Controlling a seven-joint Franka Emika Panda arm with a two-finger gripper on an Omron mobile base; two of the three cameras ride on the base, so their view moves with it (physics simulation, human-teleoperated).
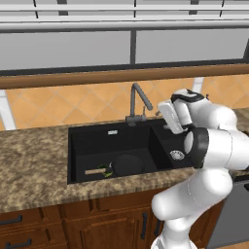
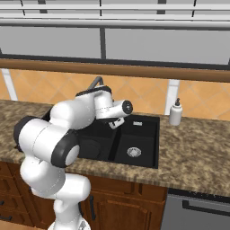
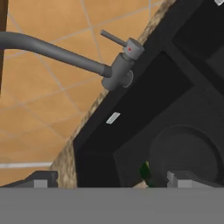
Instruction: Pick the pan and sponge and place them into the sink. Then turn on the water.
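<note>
Raised above the sink (image 1: 87, 141), over the divider between its two bowls, near the faucet (image 1: 137, 99). Fingers (image 3: 43, 178) spread apart, gripping nothing, tips pointing toward the back wall of the left bowl. In the hand view, faucet base (image 3: 118, 72) with its short lever and red dot up beyond the fingers, grey neck stretching off to the side across the orange tile wall (image 3: 48, 105).

Below the fingers, in the left bowl: pan (image 1: 127, 165) lying flat on the bottom, tan handle (image 1: 95, 171) pointing away from the divider. Sponge (image 1: 106, 170) also in that bowl, touching the pan where handle meets rim; a sliver of green (image 3: 145, 171) just between the fingertips in the hand view. Round silver drain (image 2: 133, 152) in the right bowl, to the far side of the fingers from the pan. White soap bottle (image 2: 175, 112) on the speckled bench (image 2: 193, 152), well apart from the fingers, past the right bowl.
</note>
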